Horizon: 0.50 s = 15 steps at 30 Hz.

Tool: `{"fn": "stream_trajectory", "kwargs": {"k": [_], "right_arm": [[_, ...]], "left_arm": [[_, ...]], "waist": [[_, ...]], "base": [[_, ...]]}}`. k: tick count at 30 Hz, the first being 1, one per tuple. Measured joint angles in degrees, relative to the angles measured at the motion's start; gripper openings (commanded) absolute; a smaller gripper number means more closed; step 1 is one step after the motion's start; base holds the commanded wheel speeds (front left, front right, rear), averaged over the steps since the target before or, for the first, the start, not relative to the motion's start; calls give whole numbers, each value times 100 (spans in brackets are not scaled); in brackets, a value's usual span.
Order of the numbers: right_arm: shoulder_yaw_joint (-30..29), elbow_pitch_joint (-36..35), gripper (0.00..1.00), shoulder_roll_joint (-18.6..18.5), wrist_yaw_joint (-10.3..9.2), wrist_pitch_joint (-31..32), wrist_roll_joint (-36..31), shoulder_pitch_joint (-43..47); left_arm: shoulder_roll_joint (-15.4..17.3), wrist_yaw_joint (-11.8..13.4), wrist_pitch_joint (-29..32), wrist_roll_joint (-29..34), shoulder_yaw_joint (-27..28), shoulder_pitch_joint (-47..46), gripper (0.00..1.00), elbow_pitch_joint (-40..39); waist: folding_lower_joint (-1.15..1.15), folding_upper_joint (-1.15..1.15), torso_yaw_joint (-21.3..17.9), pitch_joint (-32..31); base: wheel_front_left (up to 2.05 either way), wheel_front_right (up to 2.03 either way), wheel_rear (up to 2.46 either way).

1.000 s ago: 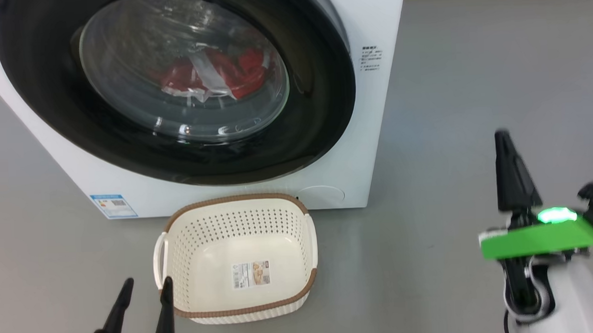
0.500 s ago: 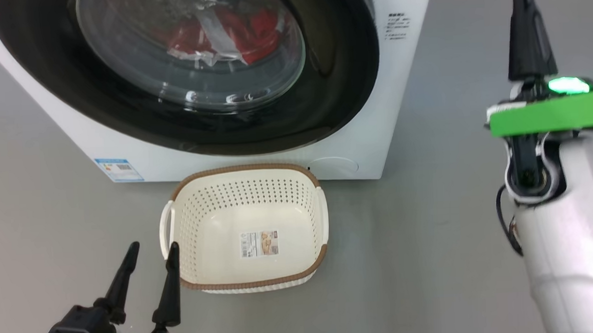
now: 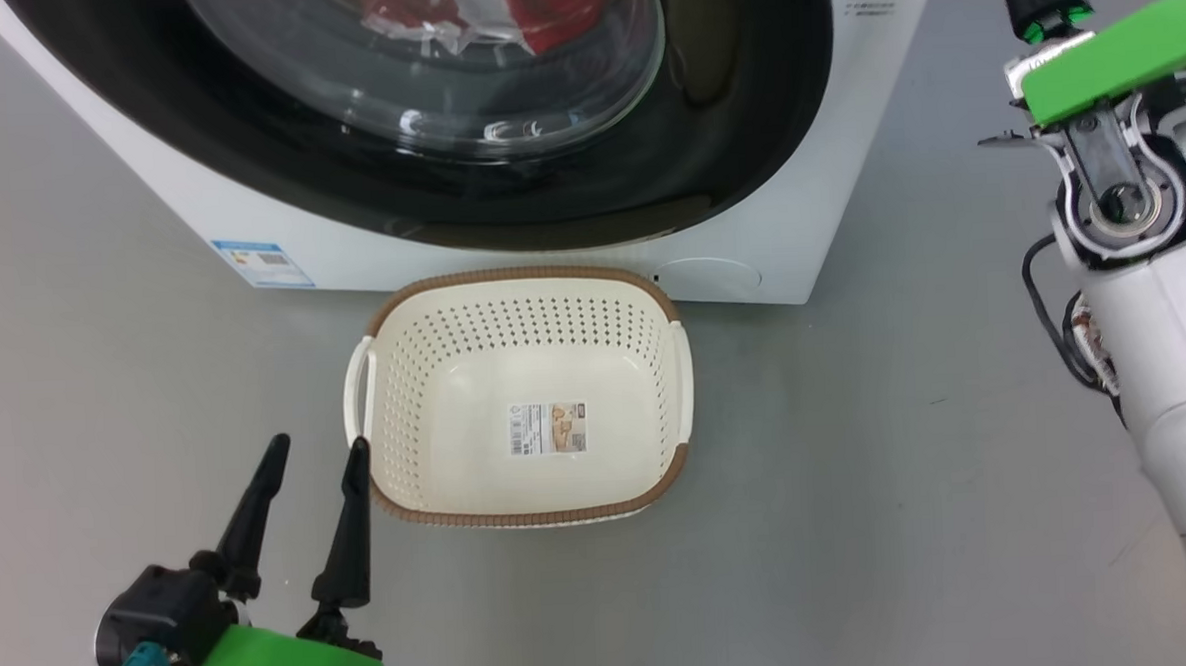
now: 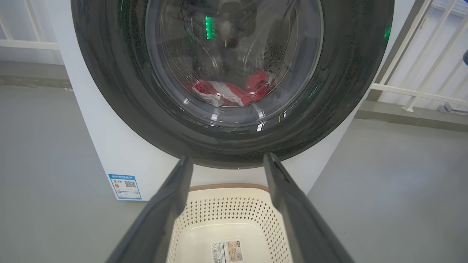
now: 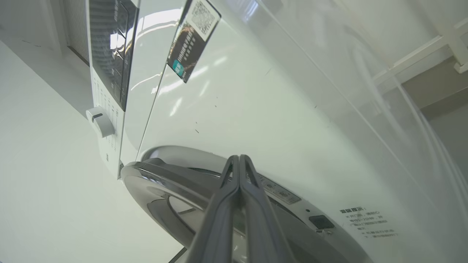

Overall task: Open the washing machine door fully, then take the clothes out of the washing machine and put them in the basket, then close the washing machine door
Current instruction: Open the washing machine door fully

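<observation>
Since a second ago the right gripper (image 5: 238, 157) has risen beside the washing machine (image 3: 828, 213), and the head camera has shifted. The right wrist view shows its jaws closed, tips near the washing machine door (image 5: 157, 175) rim. The left gripper (image 3: 318, 447), jaws open, hovers beside the basket (image 3: 520, 276); its wrist view shows the red clothes (image 4: 234, 93) inside, behind the door.

White washing machine (image 3: 828, 213), glossy black door rim (image 3: 745, 136); cream perforated basket (image 3: 435, 380), brown-rimmed; red clothes (image 4: 252, 91), seemingly white-striped; green wrist bands.
</observation>
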Motion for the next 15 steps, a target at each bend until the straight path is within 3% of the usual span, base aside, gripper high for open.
{"fn": "stream_trajectory", "kwargs": {"k": [7,15], "right_arm": [[209,513,0,-198,0,1437,1321,-438],[215,1245,0,-199,0,2469,1957,-1025]], "left_arm": [[36,0,0,-58,-98,-120,100,2],[59,0,0,-119,-202,-168,100,1]], "waist": [[0,0,128,197],[0,0,219,360]], "base": [[0,0,0],[0,0,0]]}}
